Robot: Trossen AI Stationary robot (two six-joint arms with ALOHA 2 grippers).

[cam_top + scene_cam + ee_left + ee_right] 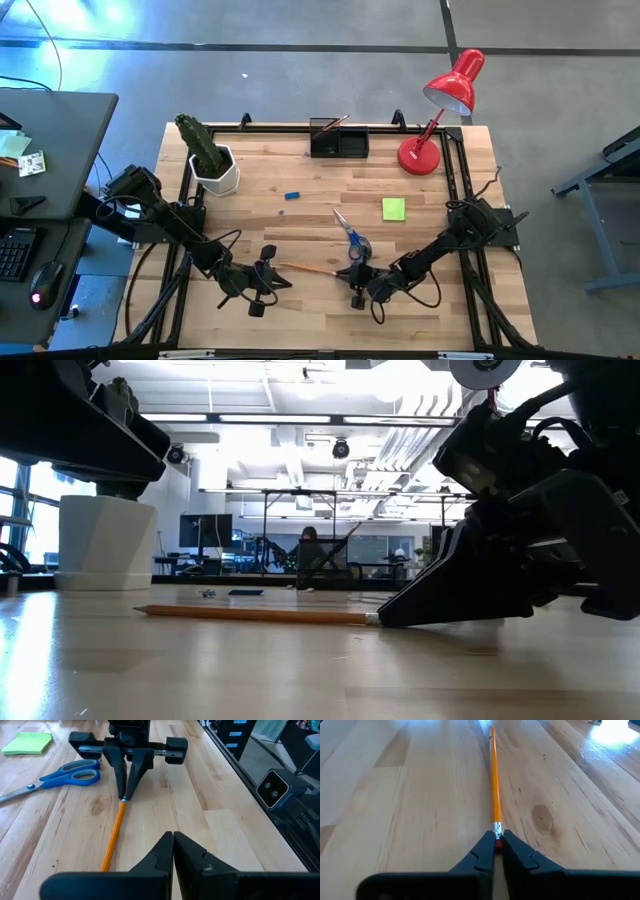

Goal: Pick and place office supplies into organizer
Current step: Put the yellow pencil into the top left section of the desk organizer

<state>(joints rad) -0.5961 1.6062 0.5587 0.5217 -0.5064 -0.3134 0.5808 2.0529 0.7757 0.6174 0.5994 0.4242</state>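
Observation:
An orange wooden pencil lies flat on the table near its near edge, its eraser end toward my right gripper, which is shut on it. My left gripper is shut and hovers well above the table near the pencil's other end, touching nothing. Blue-handled scissors lie just beyond the pencil. The lime-green sticky pad and a tiny blue block rest mid-table. The black organizer stands at the far edge with a thin stick leaning in it. My right gripper pinches the pencil's eraser end between its two fingertips. The fingers come low from the table's right, slanting down, in line with the pencil. The pencil lies flat on the table along its whole length.
A cactus in a white pot stands at the far left, and a red desk lamp at the far right. Bare wood lies between the blue block and the organizer. Black rails frame the table's edges.

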